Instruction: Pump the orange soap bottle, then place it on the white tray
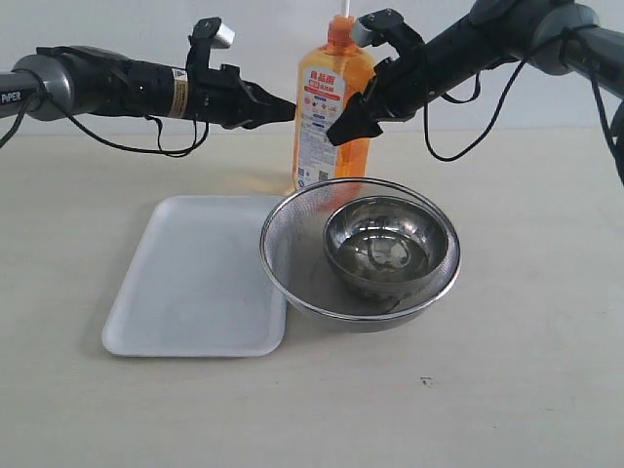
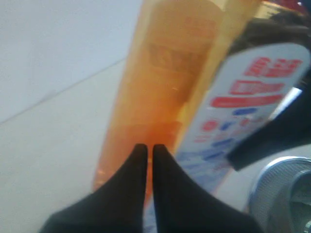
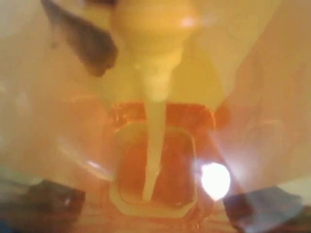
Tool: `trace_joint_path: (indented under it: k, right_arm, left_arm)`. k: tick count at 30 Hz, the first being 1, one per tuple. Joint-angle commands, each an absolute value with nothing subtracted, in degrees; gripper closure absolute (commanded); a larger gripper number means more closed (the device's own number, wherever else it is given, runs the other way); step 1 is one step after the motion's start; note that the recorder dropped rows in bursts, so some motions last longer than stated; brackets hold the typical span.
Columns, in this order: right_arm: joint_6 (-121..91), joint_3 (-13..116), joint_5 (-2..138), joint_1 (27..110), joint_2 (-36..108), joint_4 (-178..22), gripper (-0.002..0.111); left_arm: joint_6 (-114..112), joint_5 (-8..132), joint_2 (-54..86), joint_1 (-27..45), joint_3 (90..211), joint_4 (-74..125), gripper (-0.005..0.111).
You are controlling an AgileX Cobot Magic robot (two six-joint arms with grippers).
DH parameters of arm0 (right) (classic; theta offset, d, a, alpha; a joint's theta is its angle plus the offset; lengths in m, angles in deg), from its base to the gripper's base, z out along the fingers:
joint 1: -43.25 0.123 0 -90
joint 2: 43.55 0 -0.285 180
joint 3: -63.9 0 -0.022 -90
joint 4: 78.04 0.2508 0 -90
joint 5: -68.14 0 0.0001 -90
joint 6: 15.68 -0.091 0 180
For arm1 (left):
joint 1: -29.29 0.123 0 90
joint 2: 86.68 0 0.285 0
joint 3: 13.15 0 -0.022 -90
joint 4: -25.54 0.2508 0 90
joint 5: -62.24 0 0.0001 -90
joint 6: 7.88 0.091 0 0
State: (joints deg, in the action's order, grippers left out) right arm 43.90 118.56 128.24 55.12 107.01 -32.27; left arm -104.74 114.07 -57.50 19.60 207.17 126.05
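The orange soap bottle stands upright at the back of the table, just behind the strainer; its pump top runs out of the exterior view. My right gripper reaches in from the right and is shut on the bottle's body, one finger across the front of the label. In the right wrist view the bottle fills the picture between the dark fingers. My left gripper is shut, empty, its tip at the bottle's left side. The white tray lies flat at the front left.
A round steel mesh strainer holding a metal bowl sits in front of the bottle, its rim against the tray's right edge. Black cables hang from both arms.
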Motion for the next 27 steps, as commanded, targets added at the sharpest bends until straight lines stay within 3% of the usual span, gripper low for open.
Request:
trace_joint_path:
  k: [1,7,9,11,27]
  right_arm:
    - [44.2,119.3,125.7,55.8,106.0,-24.4,0.068]
    - [44.4,119.3,126.5,55.8,106.0,-23.9,0.071]
    - [44.7,119.3,126.5,55.8,106.0,-24.0,0.095]
    - [45.0,119.3,126.4,55.8,106.0,-24.0,0.108]
    - [44.6,119.3,121.6,55.8,106.0,-31.4,0.108]
  left_arm:
    - [-104.4,121.1,-57.1,17.3,207.0,125.5,0.102]
    - [-104.6,121.3,-57.1,17.3,207.0,125.5,0.102]
    - [-104.6,122.2,-57.1,17.3,207.0,125.5,0.102]
    - [-104.6,123.8,-57.1,17.3,207.0,125.5,0.102]
    - [-104.7,127.7,-51.6,22.4,207.0,125.5,0.102]
